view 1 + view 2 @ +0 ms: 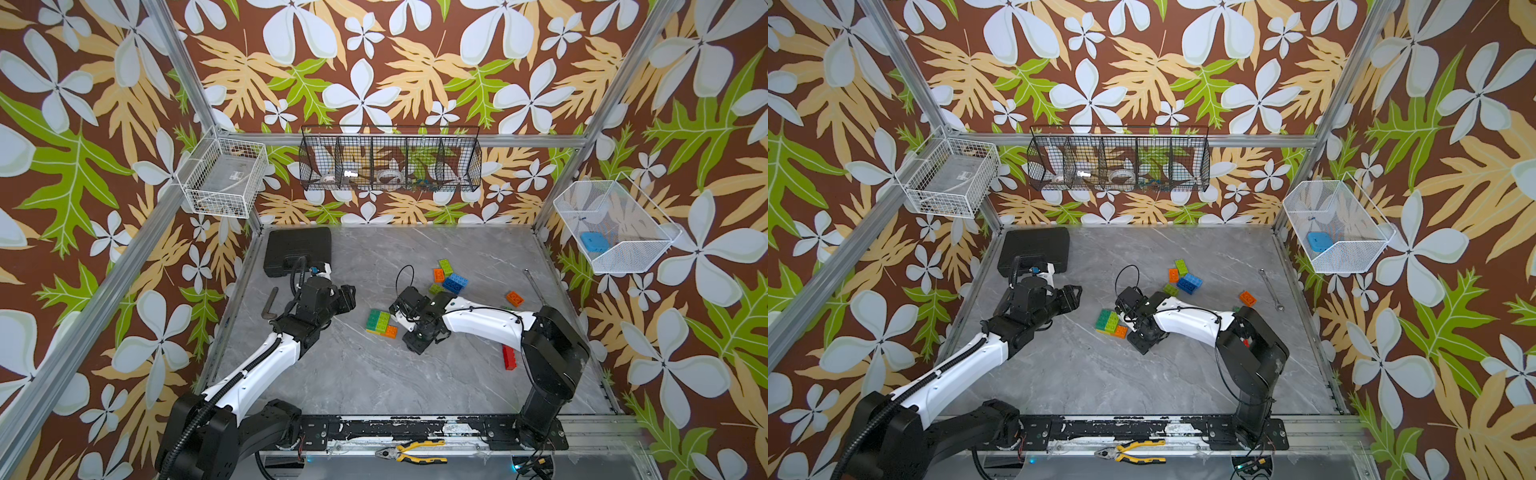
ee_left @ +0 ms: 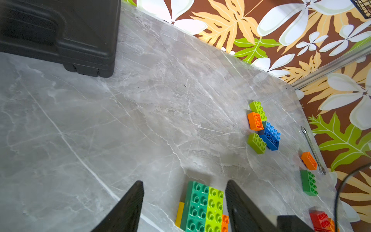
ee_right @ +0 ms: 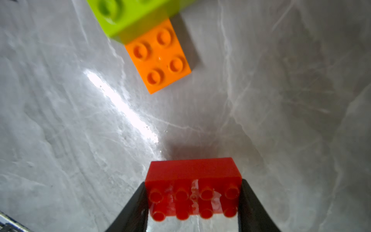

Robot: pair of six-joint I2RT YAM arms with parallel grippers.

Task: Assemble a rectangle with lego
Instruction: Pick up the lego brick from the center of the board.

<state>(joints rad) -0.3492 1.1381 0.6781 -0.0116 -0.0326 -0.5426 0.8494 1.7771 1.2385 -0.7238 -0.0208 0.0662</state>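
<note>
Right tool (image 3: pixel 193 182) clamps a red brick (image 3: pixel 192 170), hidden from above; left tool (image 2: pixel 183 181) gapes.

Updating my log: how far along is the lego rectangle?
Done: dark green, lime, yellow and orange bricks form a joined block. In hand: the right claw grips a red brick near it; the left claw is open. Remaining: the far brick cluster, a lone orange brick and a second red brick lie loose.

brick assembly (image 1: pixel 381 323) centre of table (image 1: pixel 374 382) | loose bricks (image 1: pixel 451 278) behind it (to its right) | case (image 1: pixel 297 249) back-left corner
</note>
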